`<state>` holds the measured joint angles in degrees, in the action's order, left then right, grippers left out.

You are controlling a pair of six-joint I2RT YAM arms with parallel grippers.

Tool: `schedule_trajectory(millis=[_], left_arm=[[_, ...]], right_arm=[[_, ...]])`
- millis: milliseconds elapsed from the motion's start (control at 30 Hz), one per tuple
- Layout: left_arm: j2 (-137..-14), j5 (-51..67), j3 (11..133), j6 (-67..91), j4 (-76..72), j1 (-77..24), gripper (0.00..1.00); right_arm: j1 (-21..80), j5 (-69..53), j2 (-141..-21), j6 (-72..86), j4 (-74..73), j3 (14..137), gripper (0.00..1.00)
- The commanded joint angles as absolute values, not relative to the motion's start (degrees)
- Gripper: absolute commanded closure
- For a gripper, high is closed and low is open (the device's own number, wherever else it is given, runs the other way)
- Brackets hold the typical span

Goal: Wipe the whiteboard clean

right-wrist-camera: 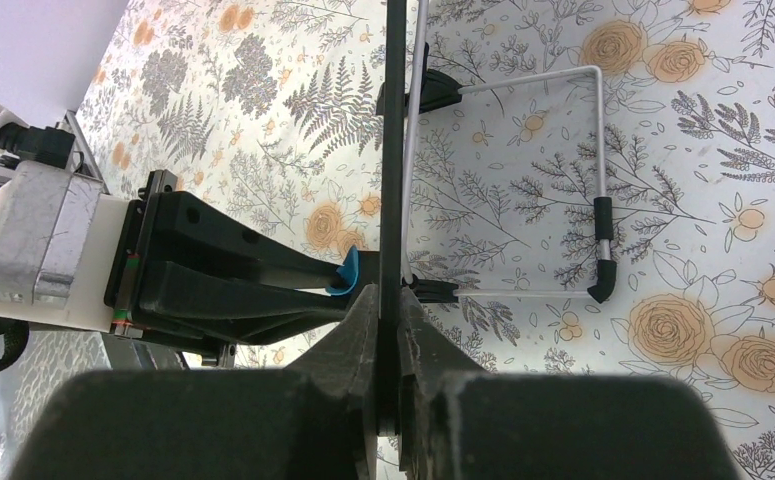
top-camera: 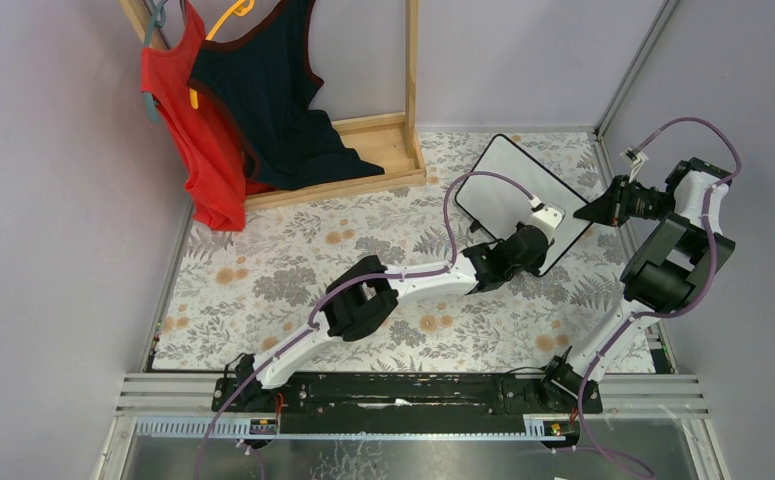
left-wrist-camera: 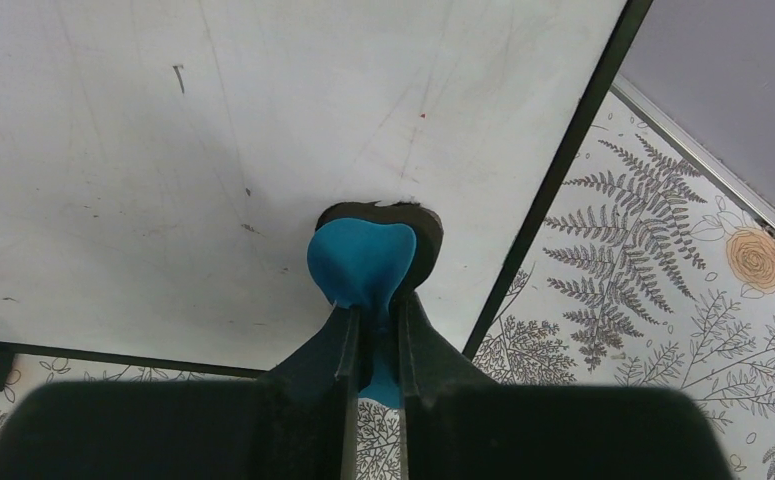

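Whiteboard tilted up; judged stiff, light, slick-faced.
Right tool pinches its frame edge, the proper hold; left tool pinches blue eraser.

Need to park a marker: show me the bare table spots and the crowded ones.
Free: the cloth between the wooden rack and the left arm; also the near patch between that arm and the right arm. Crowded: far right corner, where the left end effector and right end effector meet the whiteboard.
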<state>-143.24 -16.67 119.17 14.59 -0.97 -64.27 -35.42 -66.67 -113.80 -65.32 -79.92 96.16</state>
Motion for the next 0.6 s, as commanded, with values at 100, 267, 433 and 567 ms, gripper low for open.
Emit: schedule_trajectory(millis=[100, 267, 433, 567], left_arm=[[-145.49, -16.26, 121.04, 14.1, -0.61, -64.62, 1.0], [-144.41, -16.61, 120.98, 14.11, 0.24, -61.87, 1.0], [-142.95, -16.78, 119.89, 13.97, 0.19, -58.76, 1.0], [-142.11, -18.2, 119.7, 12.68, 0.7, -56.99, 1.0]], right_arm=[[-33.77, -65.82, -113.08, -67.83, -83.81, 95.24, 1.0], [-33.83, -65.48, -113.03, -68.19, -83.83, 94.77, 1.0], [-33.83, -65.76, -113.18, -68.27, -83.77, 94.83, 1.0], [-33.84, -65.61, -113.29, -68.21, -83.76, 94.92, 1.0]])
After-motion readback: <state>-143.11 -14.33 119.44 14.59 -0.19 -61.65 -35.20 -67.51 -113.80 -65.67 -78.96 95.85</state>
